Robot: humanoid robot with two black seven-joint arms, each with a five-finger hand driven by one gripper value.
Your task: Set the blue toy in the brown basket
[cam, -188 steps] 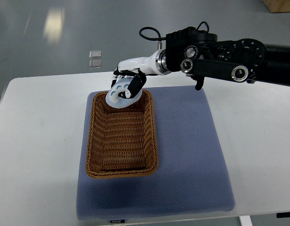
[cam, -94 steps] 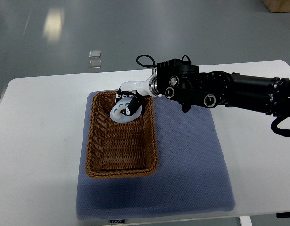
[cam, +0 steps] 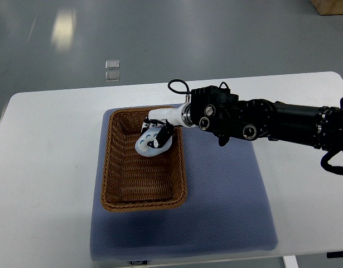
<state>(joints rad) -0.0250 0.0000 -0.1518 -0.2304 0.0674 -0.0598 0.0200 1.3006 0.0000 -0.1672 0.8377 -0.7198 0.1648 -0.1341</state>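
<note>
In brown basket (cam: 122, 167): robot hand (cam: 158, 129) gripping blue toy (cam: 149, 144)

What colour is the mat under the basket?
The mat under the basket is grey-blue with a fine dotted texture, in the top view.

blue toy (cam: 149, 144): pale blue, rounded, tilted | inside brown basket (cam: 118, 167), upper right part
</note>
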